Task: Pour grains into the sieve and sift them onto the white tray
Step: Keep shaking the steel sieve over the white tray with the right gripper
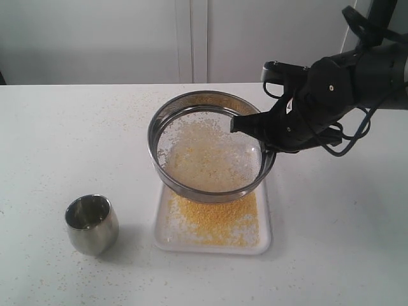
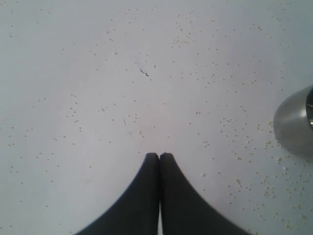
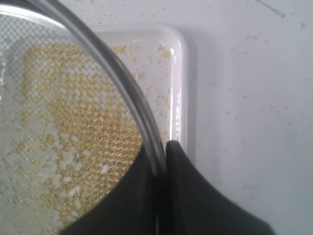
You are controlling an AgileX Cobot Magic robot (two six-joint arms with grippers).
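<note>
Our right tool (image 1: pixel 247 125) pinches the rim of the wide round steel sieve with grey mesh (image 1: pixel 155 137), holding it tilted over the flat white rectangular tray (image 1: pixel 210 250). On the tray lie tiny yellow-golden grains (image 1: pixel 213 222); paler bits sit on the mesh. Our left tool (image 2: pixel 159 156) is closed, empty, over the white table (image 1: pixel 57 140) near a small rounded steel cup (image 1: pixel 92 224).
</note>
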